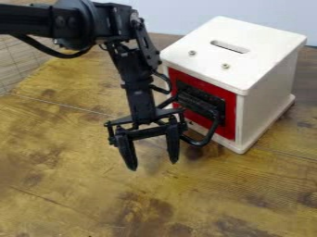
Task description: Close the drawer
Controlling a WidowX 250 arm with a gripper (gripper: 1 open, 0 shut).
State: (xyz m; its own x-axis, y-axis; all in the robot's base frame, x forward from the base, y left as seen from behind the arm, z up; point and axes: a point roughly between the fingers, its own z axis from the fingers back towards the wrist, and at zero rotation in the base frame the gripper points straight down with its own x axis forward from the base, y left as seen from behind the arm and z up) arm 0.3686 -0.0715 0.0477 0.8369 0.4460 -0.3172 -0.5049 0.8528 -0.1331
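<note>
The red drawer (227, 128) sits in the front of a cream-white box (235, 74) on the right side of the view, its face nearly flush with the box's front edges. Just left of it, the black arm (133, 65) reaches in from the upper left corner, bends at its top joint and drops almost straight down, ending in the end effector (152, 163), whose two fingers point down toward the wooden surface (87, 194). The end effector is wide open, with nothing between its fingers. The drawer's face points toward the lower left of the view, and its large black loop handle (216, 127) juts out the same way. The drawer lies to the right of the end effector and somewhat higher in the view; the handle comes close beside the right-hand finger, though whether they touch I cannot tell.
</note>
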